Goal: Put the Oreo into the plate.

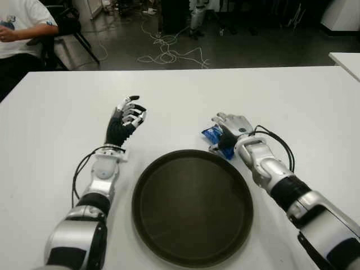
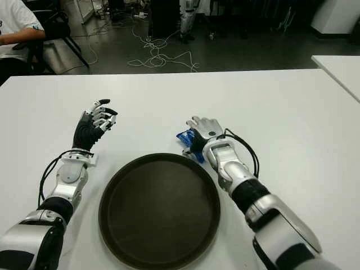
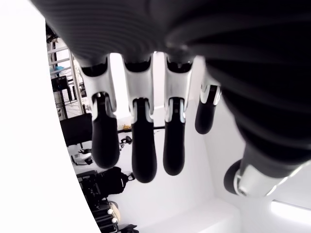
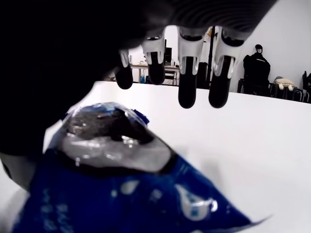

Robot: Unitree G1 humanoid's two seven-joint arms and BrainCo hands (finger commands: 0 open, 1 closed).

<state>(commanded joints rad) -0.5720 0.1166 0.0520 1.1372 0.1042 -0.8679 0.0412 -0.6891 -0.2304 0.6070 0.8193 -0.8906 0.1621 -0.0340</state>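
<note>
Right hand [image 1: 232, 130]: over the blue Oreo packet [image 1: 214, 135], fingers extended above it, not closed on it; packet lies on the white table [image 1: 292, 101], just beyond the dark round plate's [image 1: 147, 174] far rim. Left hand [image 1: 128, 115]: left of the plate, fingers loosely spread, holding nothing. Plate holds nothing; grasp, lift and placing all judged outstanding. Room: dark floor, loose cables [image 1: 169, 53], seated person [image 1: 19, 28] at far left.

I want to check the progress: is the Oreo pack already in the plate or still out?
Out. The blue Oreo pack lies on the white table beyond the dark plate's rim, under the right robot hand; nothing lies in the plate.
</note>
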